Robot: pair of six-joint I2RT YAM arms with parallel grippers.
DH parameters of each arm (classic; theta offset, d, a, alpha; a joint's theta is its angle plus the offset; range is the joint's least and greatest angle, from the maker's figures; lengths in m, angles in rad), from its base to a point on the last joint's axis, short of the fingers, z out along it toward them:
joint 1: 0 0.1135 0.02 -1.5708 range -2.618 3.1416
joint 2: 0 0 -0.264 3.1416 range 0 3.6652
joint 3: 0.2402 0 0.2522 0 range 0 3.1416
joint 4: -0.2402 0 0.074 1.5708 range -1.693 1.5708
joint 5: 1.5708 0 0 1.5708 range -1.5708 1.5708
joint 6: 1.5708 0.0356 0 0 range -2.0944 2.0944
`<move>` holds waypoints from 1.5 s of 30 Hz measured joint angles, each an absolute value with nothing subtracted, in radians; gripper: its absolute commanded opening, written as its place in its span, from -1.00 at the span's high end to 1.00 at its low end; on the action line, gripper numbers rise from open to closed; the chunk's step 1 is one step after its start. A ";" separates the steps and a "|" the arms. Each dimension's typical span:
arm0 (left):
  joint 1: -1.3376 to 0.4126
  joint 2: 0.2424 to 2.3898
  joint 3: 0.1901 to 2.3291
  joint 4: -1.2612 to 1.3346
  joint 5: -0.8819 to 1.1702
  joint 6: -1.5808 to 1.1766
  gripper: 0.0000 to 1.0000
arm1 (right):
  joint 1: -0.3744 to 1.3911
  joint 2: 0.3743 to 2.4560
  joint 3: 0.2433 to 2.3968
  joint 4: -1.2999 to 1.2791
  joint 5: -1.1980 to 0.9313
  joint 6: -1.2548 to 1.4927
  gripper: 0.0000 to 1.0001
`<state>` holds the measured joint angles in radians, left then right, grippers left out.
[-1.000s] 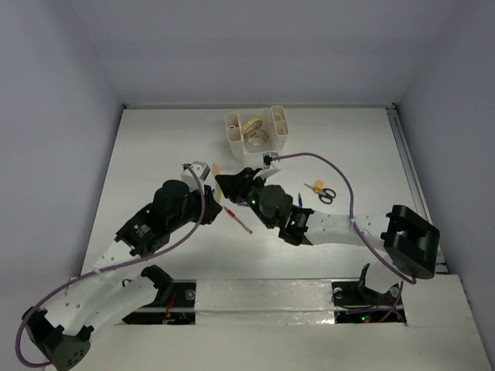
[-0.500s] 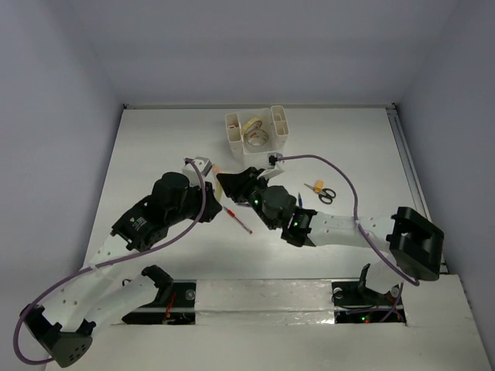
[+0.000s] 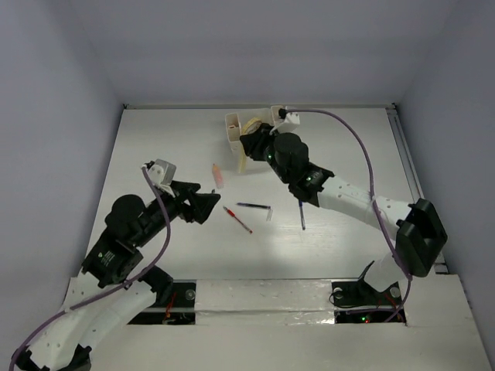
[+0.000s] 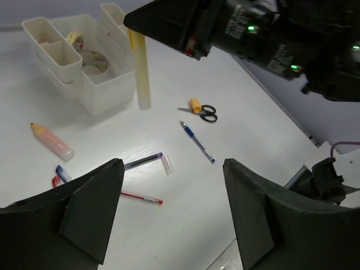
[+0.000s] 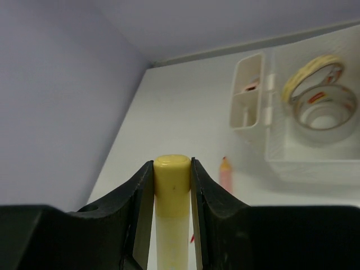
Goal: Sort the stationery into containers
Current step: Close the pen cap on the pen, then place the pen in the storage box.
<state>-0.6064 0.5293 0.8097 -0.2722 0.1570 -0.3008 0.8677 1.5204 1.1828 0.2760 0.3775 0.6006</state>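
Right fingers (image 5: 139, 197) clamp the yellow stick (image 5: 171, 180) upright beside the white organizer (image 4: 107, 93), upper centre, likely for dropping in. Left fingers (image 4: 90, 208) gape empty.

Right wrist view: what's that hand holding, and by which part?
The right hand pinches the yellow stick at its rounded end. The left hand holds nothing.

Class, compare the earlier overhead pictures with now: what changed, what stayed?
The left gripper let go of the yellow stick and pulled back toward its base, jaws open. The right gripper, shut on the stick, carried it away to the white organizer. The red pen, pink stick and tape rolls stayed put.
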 measured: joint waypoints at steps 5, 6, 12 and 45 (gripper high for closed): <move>-0.606 0.453 0.809 -0.265 0.147 -0.271 -0.98 | 0.783 1.615 1.287 0.229 0.380 0.548 1.00; -0.606 0.449 0.809 -0.264 0.141 -0.272 -0.98 | 0.776 1.636 1.308 0.228 0.382 0.532 1.00; -0.606 0.412 0.731 -0.256 0.047 -0.264 -0.98 | 0.764 1.818 1.511 0.232 0.419 0.389 1.00; -0.427 0.390 0.711 -0.250 0.029 -0.247 -0.98 | 0.730 2.236 1.814 0.369 0.381 0.051 0.11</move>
